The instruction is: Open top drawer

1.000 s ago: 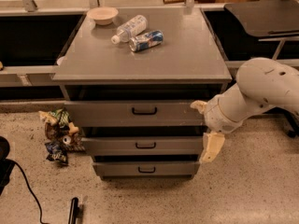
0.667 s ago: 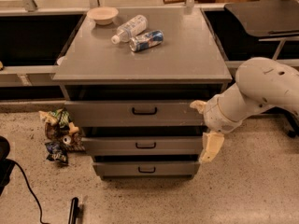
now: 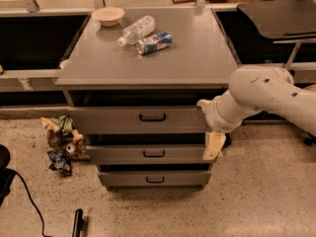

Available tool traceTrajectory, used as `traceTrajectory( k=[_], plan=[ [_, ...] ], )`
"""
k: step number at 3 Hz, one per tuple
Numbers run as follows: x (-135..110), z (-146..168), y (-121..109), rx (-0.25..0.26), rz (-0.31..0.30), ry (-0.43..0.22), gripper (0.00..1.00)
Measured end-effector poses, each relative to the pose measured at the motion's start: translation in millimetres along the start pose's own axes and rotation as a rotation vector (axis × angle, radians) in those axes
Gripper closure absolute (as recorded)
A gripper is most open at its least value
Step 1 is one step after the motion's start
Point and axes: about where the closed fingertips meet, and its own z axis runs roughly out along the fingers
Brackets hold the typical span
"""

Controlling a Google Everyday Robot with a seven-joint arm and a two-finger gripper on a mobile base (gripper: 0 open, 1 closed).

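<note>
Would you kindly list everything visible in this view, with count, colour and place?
cabinet: 1, grey, centre
top drawer: 1, grey with black handle, just under the cabinet top
lower drawers: 2, grey, stacked beneath it
bowl: 1, beige, back left of the cabinet top
bottle: 1, clear, lying beside the bowl
can: 1, blue and silver, lying in front of the bottle
snack bags: several, mixed colours, floor left of the cabinet
cable: 1, black, floor bottom left
arm: 1, white, from the right
gripper: 1, cream, at the drawers' right edge

Grey top drawer [image 3: 108, 120] w/ blk handle [image 3: 152, 117]; gripper [image 3: 209, 125] at its R end.
</note>
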Motion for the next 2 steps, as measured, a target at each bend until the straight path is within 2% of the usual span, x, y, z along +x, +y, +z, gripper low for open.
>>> traceTrajectory(
  k=[1,2],
  plan=[
    [-1.2,15.8,-24.2,0.044,-0.032,0.006,0.00],
    [-2.7,36.5,-43.0,0.051,-0.047,-0.002,0.00]
  ],
)
